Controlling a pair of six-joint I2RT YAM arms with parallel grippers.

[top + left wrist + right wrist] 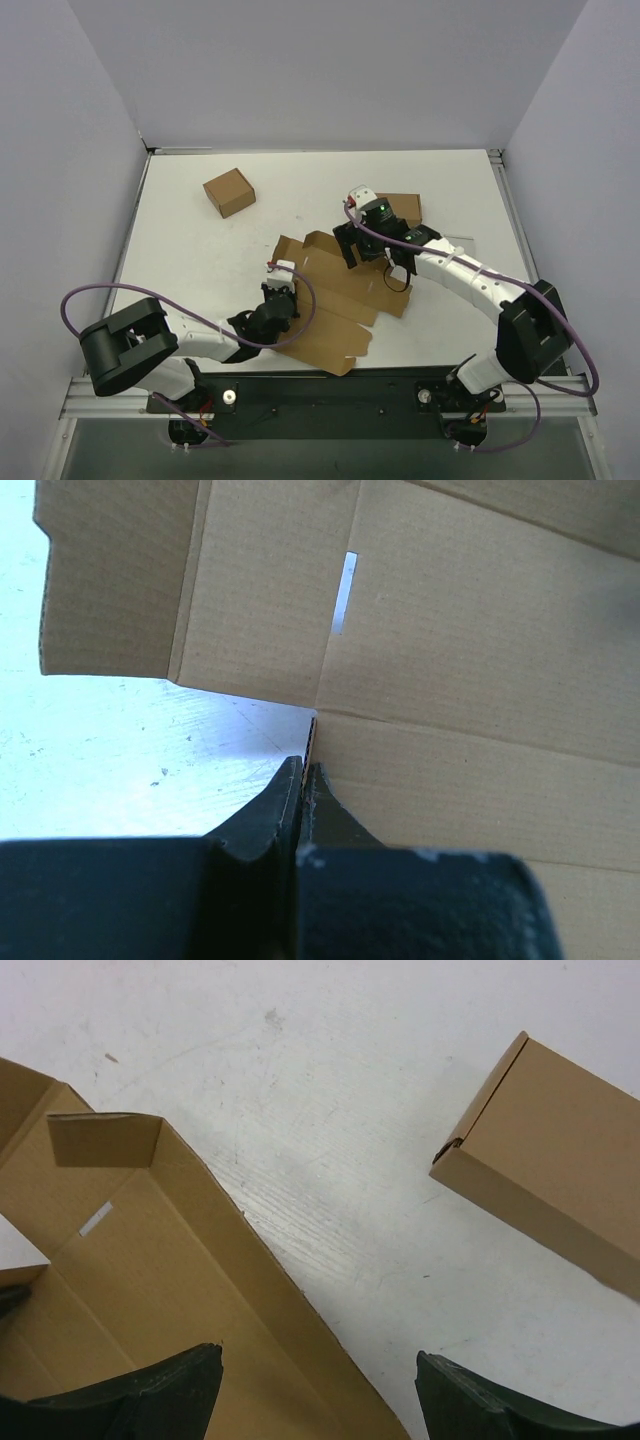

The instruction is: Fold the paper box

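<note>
The paper box lies unfolded in the middle of the table, brown, with creased panels and flaps. My left gripper is at its left edge. In the left wrist view the jaws are shut on a thin cardboard edge of the box, which has a narrow slot above. My right gripper hovers open over the box's far right side. In the right wrist view a raised side wall of the box runs between the wide-apart fingers, with nothing held in the gripper.
A small squarish brown carton stands at the back left. A closed brown box sits just behind the right gripper. Grey walls enclose the white table on three sides.
</note>
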